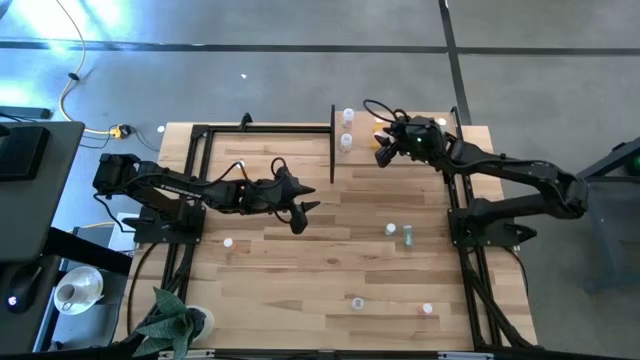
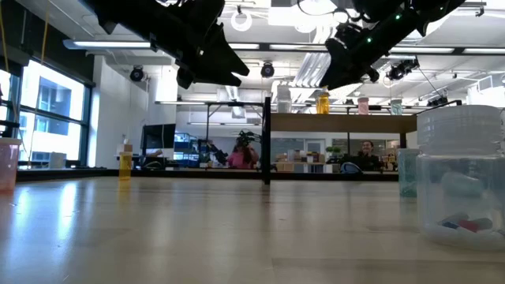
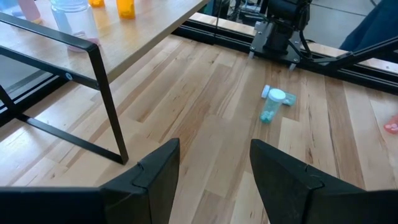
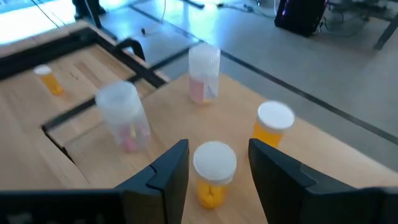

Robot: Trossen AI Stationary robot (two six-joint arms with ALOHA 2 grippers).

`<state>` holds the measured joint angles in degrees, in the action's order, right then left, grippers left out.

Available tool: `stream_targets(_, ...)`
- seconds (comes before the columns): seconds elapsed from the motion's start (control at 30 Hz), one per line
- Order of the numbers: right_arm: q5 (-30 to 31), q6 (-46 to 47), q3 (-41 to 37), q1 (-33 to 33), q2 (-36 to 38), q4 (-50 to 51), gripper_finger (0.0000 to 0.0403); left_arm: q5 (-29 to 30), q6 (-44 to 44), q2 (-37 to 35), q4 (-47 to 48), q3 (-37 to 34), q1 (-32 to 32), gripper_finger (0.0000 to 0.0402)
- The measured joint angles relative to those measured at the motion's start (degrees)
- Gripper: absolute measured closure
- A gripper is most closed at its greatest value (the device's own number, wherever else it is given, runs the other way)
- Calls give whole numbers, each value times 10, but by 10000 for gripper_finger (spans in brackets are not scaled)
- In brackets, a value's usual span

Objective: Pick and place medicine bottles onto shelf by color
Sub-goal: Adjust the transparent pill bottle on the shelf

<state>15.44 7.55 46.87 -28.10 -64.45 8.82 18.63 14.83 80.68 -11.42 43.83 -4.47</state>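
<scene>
The shelf [image 1: 395, 165] is a pale board with black posts at the table's far right. On it stand two clear bottles [image 4: 203, 71] [image 4: 124, 115] and two orange bottles with white caps [image 4: 214, 168] [image 4: 273, 124]. My right gripper [image 4: 217, 149] is open over the shelf. Its fingers stand on either side of the nearer orange bottle, with a gap on each side. That bottle stands upright on its base. My left gripper [image 1: 305, 215] hangs open above the middle of the table with nothing between its fingers. A green bottle [image 3: 272, 104] lies on its side ahead of it.
Loose bottles sit on the tabletop: one near the left arm [image 1: 228, 241], two near the front edge [image 1: 357, 301] [image 1: 427, 309], and an orange one [image 4: 48, 79] at the far left. The shelf's black post [image 3: 109, 99] stands just ahead of my left gripper. A potted plant [image 1: 170, 320] is at the near left.
</scene>
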Motion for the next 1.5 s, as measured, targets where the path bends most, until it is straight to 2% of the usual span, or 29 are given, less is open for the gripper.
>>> stream_targets(0.17,-20,11,0,11,42,-1,245,0,0,0,0,0,0,218)
stream_targets(0.3,-33,-5,0,47,72,-26,245,0,0,0,0,0,0,218)
stream_targets(0.57,-47,-118,0,151,74,-185,245,0,1,0,0,0,0,218)
stream_targets(0.73,-32,-134,0,142,70,-193,245,0,2,0,0,0,0,218)
stream_targets(1.0,-93,-106,8,107,-19,-152,245,0,2,0,0,0,0,218)
stream_targets(1.3,-97,-82,152,105,-143,-6,245,0,0,0,0,0,0,218)
stream_targets(1.5,-97,-65,177,105,-187,36,245,0,0,0,1,0,0,218)
